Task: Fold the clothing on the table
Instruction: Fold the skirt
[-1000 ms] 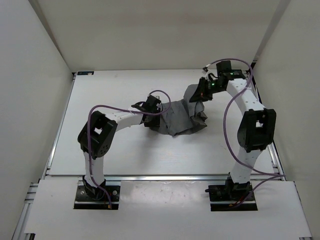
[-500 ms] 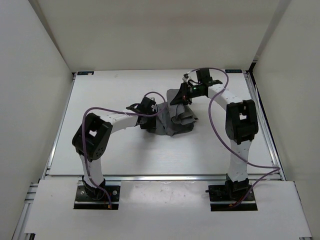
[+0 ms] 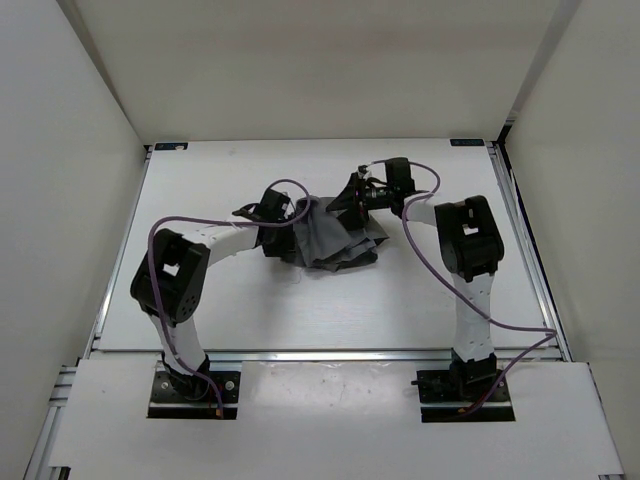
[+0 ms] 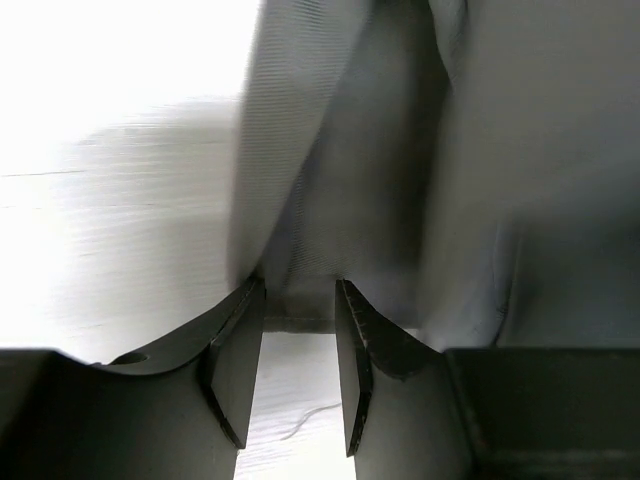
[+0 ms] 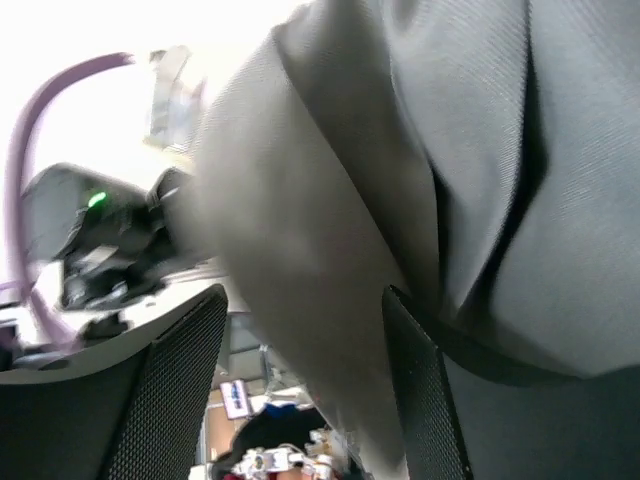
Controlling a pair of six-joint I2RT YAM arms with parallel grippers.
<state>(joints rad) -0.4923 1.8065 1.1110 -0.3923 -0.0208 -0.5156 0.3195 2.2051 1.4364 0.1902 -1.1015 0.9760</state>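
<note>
Near the middle of the flat white rectangular tabletop (image 3: 200, 290), a touch toward its far edge, the plain mid-grey pleated fabric skirt (image 3: 330, 238) lies bunched in a rumpled heap. Just left of the tabletop's middle, the left gripper (image 4: 297, 300) stands part open at the skirt's edge. Just right of the middle, the right gripper (image 5: 300, 300) stands wide apart, loose cloth draped between its fingers.

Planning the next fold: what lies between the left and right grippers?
The clothing, bunched on the table, fills the stretch between left gripper and right gripper; the top view shows it.
</note>
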